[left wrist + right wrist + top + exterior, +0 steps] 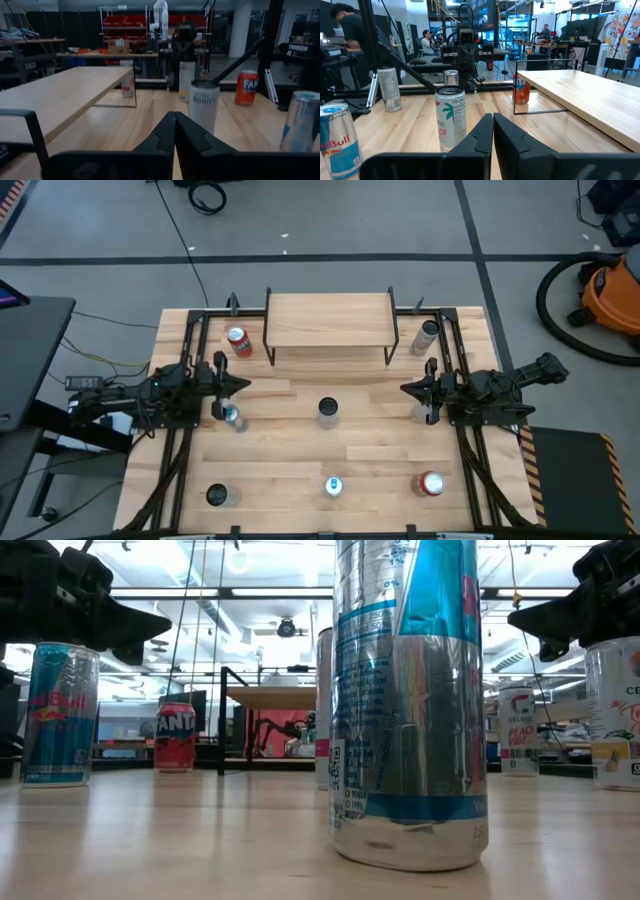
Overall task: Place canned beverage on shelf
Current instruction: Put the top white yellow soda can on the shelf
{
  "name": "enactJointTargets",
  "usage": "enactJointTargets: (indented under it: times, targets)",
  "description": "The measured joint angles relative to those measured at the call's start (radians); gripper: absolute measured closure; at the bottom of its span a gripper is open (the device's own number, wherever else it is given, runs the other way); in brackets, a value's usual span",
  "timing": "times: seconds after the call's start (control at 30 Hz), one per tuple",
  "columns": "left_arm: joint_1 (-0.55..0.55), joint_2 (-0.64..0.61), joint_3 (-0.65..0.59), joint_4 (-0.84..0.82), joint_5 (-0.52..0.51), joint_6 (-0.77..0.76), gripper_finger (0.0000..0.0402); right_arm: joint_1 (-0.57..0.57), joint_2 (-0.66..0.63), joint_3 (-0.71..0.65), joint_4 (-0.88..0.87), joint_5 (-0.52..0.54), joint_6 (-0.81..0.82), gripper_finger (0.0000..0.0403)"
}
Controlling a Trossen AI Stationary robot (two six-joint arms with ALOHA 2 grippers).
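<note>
The light-wood shelf [328, 320] stands on thin black legs at the table's far middle and bears nothing. Several cans stand upright on the tabletop: a red one [238, 340] by the shelf's left end, a silver one [427, 335] by its right end, and one in the middle [328, 412]. My left gripper [245, 385] is shut and empty at the left, pointing toward the middle can [203, 106]. My right gripper [405, 388] is shut and empty at the right, pointing at the same can [451, 117].
More cans stand near the left gripper [232, 417], under the right arm [420, 412], and along the near edge at the left [217, 496], middle [333, 486] and right [430, 484]. Black frame rails run along both table sides.
</note>
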State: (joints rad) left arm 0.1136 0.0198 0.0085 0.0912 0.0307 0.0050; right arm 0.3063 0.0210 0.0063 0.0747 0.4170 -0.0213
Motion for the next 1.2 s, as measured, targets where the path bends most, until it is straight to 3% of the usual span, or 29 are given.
enactJointTargets:
  times: [0.2, 0.57, 0.7, 0.97, 1.2]
  targets:
    - [0.000, 0.000, 0.000, 0.046, -0.002, -0.112, 0.0388, 0.000, 0.000, 0.000, 0.004, 0.000, 0.000, 0.0380]
    - [-0.001, 0.000, 0.000, 0.031, 0.010, -0.156, 0.0388, 0.000, 0.000, 0.000, 0.005, 0.000, 0.000, 0.0380]
    - [0.001, 0.000, 0.000, 0.002, 0.005, -0.099, 0.0388, 0.000, 0.000, 0.000, 0.005, 0.000, 0.000, 0.0380]
    - [0.002, 0.008, 0.000, 0.012, -0.247, -0.069, 0.0388, 0.000, 0.000, 0.000, 0.005, 0.000, 0.000, 0.0380]
    - [0.002, 0.008, 0.000, -0.030, -0.277, -0.174, 0.0388, 0.000, 0.000, 0.000, 0.006, 0.000, 0.000, 0.0380]
